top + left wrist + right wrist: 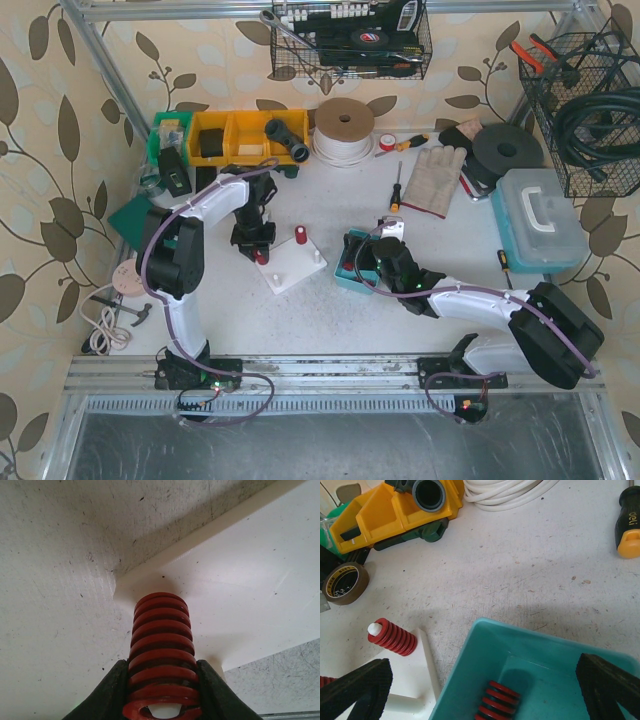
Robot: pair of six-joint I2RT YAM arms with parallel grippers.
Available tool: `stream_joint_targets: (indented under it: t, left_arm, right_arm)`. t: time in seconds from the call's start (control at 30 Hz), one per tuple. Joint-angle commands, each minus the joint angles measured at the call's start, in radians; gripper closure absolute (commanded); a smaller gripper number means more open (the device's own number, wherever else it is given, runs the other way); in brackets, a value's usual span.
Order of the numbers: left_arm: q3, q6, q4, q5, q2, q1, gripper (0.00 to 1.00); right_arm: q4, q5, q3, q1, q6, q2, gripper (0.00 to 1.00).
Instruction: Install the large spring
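Left claw [161,697] clamps large spring [161,640]; peg [163,711] mostly hidden inside.

Glossy red spring [161,650], matt white plastic base [250,580], scuffed tabletop [60,580]

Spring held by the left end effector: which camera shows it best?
Left wrist. The red spring stands at the lower middle of the frame, clamped by the left end effector, with a white peg tip visible inside its near end. Top external shows only a red speck; right wrist, a sliver at its left edge.
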Motion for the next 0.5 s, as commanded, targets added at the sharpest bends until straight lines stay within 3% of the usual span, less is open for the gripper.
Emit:
stream_joint_targets:
  t: [0.0,0.47]
  left_arm:
    - [-0.012,-0.018,0.006,0.009,-0.008,-0.014,1.0]
    - [0.013,-0.022,0.001,0.001,0.036,-0.031,1.0]
  right_arm:
    - [0.025,-0.004,-0.005,-0.001,-0.011,0.005,0.02]
    - [0.025,-0.01,0.001,-0.001,-0.015,0.012,0.02]
